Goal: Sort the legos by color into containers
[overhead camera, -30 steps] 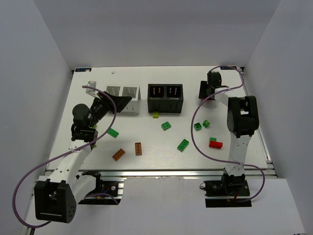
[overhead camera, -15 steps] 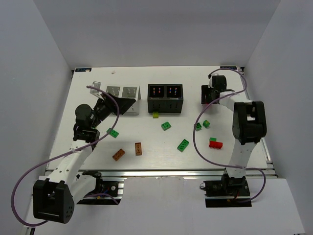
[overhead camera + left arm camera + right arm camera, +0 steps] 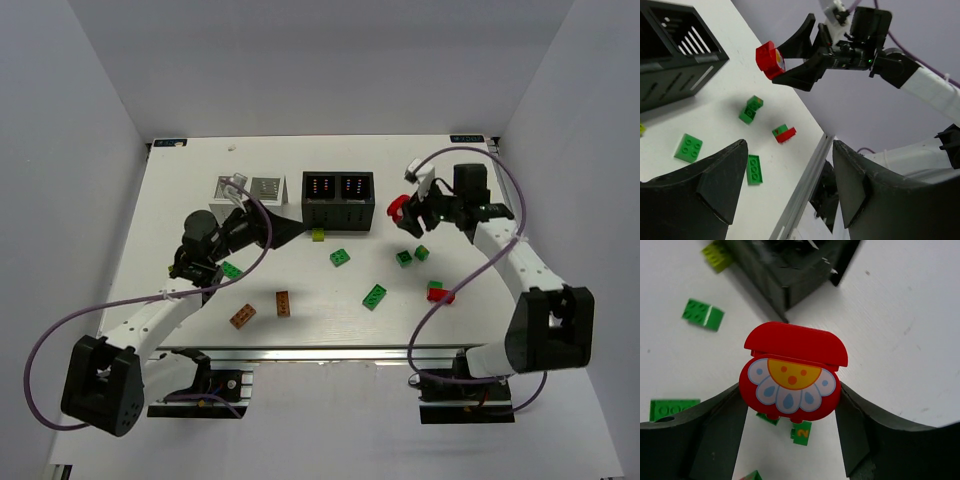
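The right arm (image 3: pixel 522 268) reaches left, ending just right of the black container (image 3: pixel 338 213); its right gripper (image 3: pixel 400 212) pinches 1 red printed lego (image 3: pixel 792 372) by its sides, aloft. The left gripper (image 3: pixel 790 147) hangs spread and empty. That lego looks light, rigid, slick: squeeze opposite sides squarely

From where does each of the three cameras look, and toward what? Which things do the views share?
Top external: above and behind the bases, looking down on the table; both arms show whole.
Left wrist: on the left arm, facing across the table toward the right arm; its open left jaws frame the bottom.
Right wrist: on the right arm, facing down; the right jaws grip a red flower brick.
Shared: all three show that brick and the black container.
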`<state>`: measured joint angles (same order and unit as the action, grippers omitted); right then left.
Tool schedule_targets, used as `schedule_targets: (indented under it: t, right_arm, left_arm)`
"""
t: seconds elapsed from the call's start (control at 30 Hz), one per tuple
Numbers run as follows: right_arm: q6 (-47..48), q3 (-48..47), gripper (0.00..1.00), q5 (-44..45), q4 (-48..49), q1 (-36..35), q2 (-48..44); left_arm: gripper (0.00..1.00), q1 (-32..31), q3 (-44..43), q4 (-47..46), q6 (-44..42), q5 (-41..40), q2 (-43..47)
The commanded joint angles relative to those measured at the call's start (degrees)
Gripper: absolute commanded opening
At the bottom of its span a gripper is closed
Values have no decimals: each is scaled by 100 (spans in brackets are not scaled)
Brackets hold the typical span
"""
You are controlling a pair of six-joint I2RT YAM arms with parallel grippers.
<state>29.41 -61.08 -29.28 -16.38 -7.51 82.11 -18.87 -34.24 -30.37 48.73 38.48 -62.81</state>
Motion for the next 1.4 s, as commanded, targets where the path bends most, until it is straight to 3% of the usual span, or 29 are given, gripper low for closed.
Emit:
schedule_targets:
  t: [0.0,0.17,0.37,0.53,1.0,1.37]
  right_arm:
    - [1652,341,0,-861,-637,-399,-667]
    - [2139,992,0,-334,-832,-1627,-1363]
    - [1877,1178,0,194,-733,-2605,-1944]
    - [1805,993,0,124,-1042,-2747,-2128]
    - [1963,1906,0,-219,-252,-2782,-3007]
    - [1954,2038,0,-175,-111,-3019,-2876]
  left_arm:
    - [78,-292,-153,-110,-30,160,-109]
    - [79,-775,-197,-22,-83,186,-504]
    - [82,-1145,-347,374,-373,178,-698]
    - [82,-1276,-364,514,-513,107,-706]
    - [86,-1769,-672,1024,-830,265,-1304]
    - [86,-1980,-768,1007,-848,423,-1550]
